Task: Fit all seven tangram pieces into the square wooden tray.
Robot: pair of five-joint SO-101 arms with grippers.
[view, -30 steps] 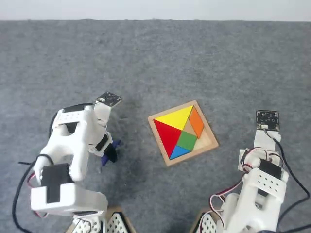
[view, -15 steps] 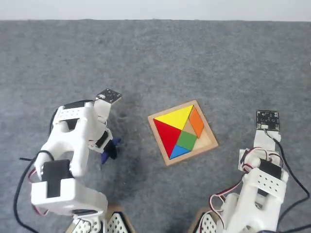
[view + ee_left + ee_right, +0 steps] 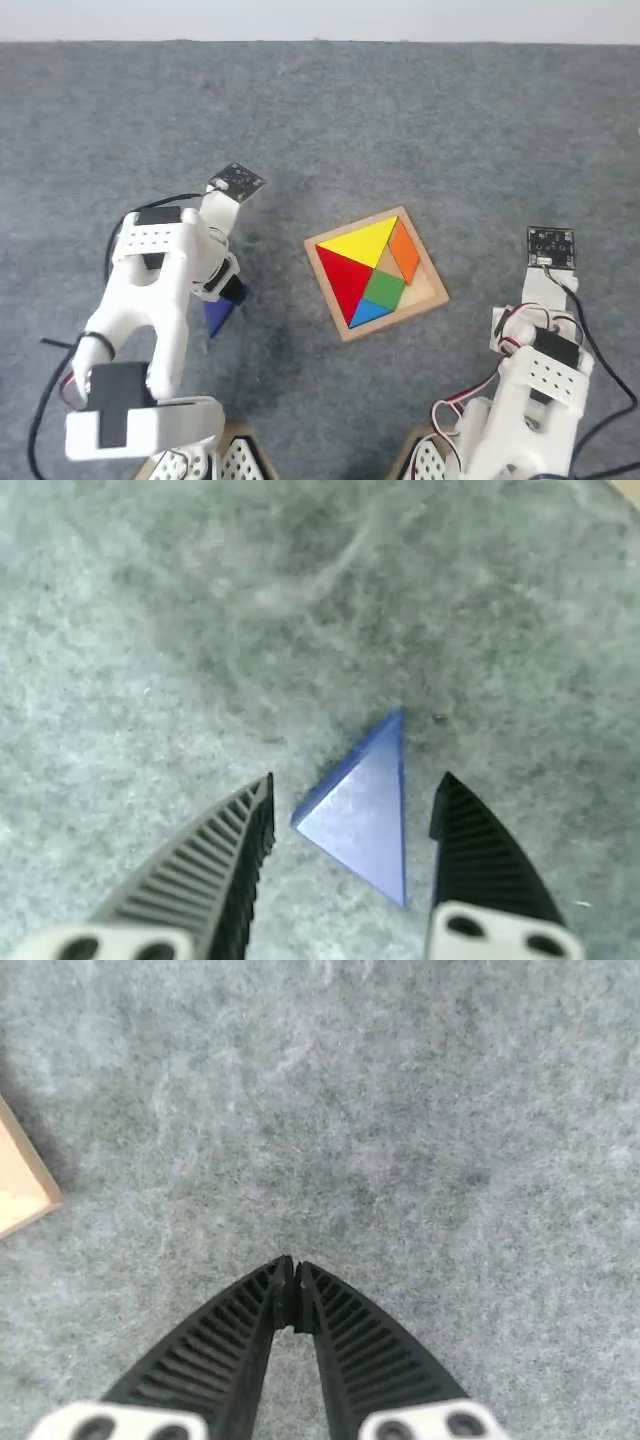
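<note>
Grey felt mat (image 3: 450, 130) covers whole tabletop, fuzzy, mottled texture. Pale wall strip (image 3: 320, 20) along far edge. Light even, shadows soft.

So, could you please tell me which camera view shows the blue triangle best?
The left wrist view: the blue triangle lies whole on the felt between the fingers of the open left gripper. In the high view, the left arm covers part of it. The right wrist view faces felt and a tray corner instead.

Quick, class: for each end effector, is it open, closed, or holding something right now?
Left end effector: open, straddling the blue triangle, not gripping it.
Right end effector: closed, empty.
</note>
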